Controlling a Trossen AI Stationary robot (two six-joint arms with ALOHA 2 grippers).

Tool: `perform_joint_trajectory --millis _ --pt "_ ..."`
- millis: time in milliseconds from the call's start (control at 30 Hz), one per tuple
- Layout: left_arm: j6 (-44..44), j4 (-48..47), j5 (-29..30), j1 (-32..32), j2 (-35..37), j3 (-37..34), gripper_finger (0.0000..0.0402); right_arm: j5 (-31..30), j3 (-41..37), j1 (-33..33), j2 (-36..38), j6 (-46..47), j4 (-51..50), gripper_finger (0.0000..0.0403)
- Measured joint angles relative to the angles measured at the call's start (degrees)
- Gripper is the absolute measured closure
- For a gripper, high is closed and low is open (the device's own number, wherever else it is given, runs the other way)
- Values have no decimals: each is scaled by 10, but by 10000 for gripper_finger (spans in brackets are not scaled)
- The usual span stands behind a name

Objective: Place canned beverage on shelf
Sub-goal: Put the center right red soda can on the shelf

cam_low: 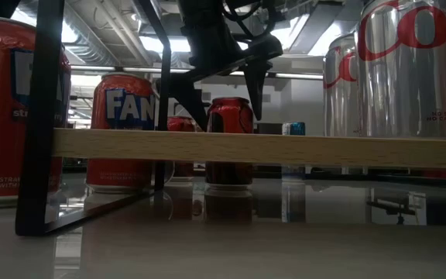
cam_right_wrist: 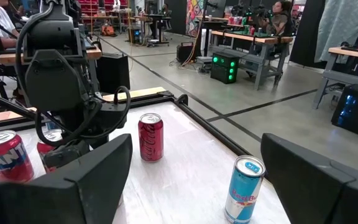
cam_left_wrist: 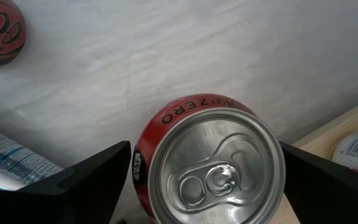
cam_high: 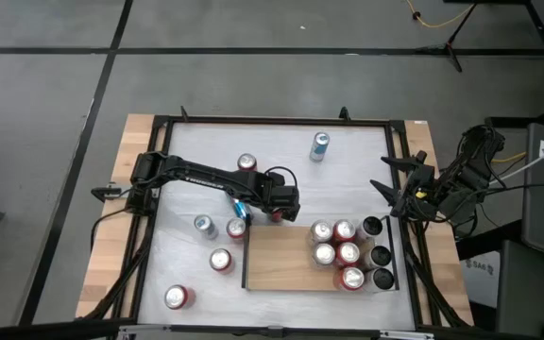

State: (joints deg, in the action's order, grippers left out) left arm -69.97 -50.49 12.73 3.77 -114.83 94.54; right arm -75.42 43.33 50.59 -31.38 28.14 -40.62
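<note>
A red Coke Zero can (cam_left_wrist: 213, 165) stands upright on the white table, just behind the left end of the wooden shelf (cam_high: 286, 260). In the high view this can (cam_high: 237, 229) shows beside the shelf's far-left corner. My left gripper (cam_left_wrist: 207, 180) points steeply down over it and is open. Its fingers (cam_low: 255, 93) stand on either side of the can's upper part (cam_low: 229, 116), with narrow gaps showing. My right gripper (cam_right_wrist: 191, 186) waits open at the table's right edge (cam_high: 390, 194), holding nothing.
Several cans stand on the shelf's right end (cam_high: 343, 250). Loose on the table are a silver can (cam_high: 204, 225), red cans (cam_high: 220, 260) (cam_high: 178, 297) (cam_high: 246, 162) and a blue can (cam_high: 320, 146). A black frame (cam_high: 272, 120) runs around the table.
</note>
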Motion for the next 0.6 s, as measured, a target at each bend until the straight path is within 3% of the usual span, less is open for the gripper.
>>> perform_joint_trajectory --millis 367,600 --pt "3 0 2 0 0 0 97 0 0 0 0 0 0 56" --pt "26 1 2 -3 0 0 105 0 0 0 0 0 0 56"
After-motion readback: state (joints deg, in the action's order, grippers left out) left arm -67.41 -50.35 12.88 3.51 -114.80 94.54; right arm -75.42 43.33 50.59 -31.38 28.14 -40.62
